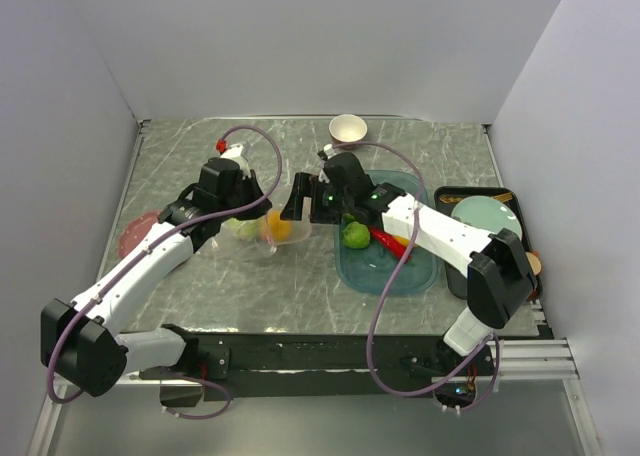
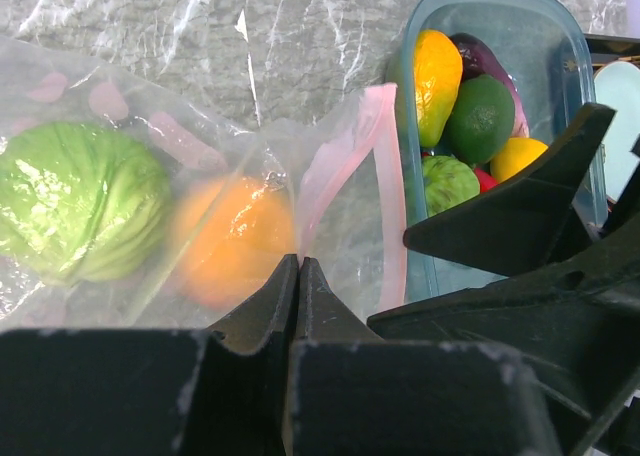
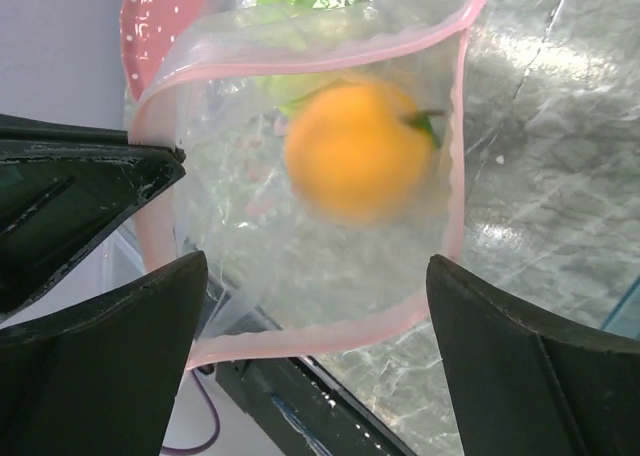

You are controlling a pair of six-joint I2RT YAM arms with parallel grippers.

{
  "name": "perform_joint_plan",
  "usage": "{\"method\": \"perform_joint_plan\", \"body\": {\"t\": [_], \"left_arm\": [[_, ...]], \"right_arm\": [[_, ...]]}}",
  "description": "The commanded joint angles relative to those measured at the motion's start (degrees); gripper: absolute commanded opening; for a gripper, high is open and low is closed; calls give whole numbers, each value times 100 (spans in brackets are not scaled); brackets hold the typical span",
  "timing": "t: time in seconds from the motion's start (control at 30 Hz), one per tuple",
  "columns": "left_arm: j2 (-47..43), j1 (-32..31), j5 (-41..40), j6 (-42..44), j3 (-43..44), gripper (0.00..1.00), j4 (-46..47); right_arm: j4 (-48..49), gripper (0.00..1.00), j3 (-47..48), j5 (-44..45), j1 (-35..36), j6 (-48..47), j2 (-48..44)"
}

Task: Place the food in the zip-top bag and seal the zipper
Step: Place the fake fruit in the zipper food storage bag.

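Note:
The clear zip-top bag (image 1: pixel 262 238) lies mid-table with its mouth held open. Inside it are a green cabbage (image 2: pixel 80 211) and an orange (image 3: pixel 360 151). My left gripper (image 2: pixel 299 261) is shut on the bag's mouth edge, pinching the pale pink zipper (image 2: pixel 385 176). My right gripper (image 3: pixel 315 316) is open just outside the mouth with nothing between its fingers; the orange sits inside the bag beyond them. More food lies in the teal tray (image 1: pixel 400 276): a lime (image 2: pixel 480 116), a lemon (image 2: pixel 437 71), an eggplant (image 2: pixel 480 51) and a red chili (image 1: pixel 388 241).
A cream-and-brown bowl (image 1: pixel 348 128) stands at the back. A pink dotted plate (image 1: pixel 135 231) lies left of the bag. A black tray (image 1: pixel 455 276) holding a pale teal plate (image 1: pixel 487 214) sits at the right edge, beside the teal tray.

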Motion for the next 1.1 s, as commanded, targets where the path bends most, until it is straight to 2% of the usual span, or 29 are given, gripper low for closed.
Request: {"method": "perform_joint_plan", "body": {"t": [0.0,0.17,0.3,0.37,0.6,0.63,0.87,1.07], "left_arm": [[-112,20,-92,43,274,1,222],[-191,28,-145,43,283,1,178],[-235,28,-417,26,256,1,169],[-261,28,-514,-18,248,1,160],[-911,28,-786,-194,19,1,643],[-938,28,-804,-177,2,4,696],[-305,28,-700,-194,327,1,-50],[-375,28,-418,-203,98,1,169]], "right_arm": [[-207,97,395,342,34,-180,-389],[-620,100,176,1167,8,-215,-836],[-1181,100,-228,2509,-106,-31,-1180],[-1393,100,-509,2759,-308,144,-1311],[-1544,100,-1432,2497,-1055,339,-1558],[-1535,100,-1563,2505,-1090,330,-1567],[-2211,100,-1565,3471,-1231,286,-1330],[-2264,100,-1600,3657,-1398,295,-1462]]}}
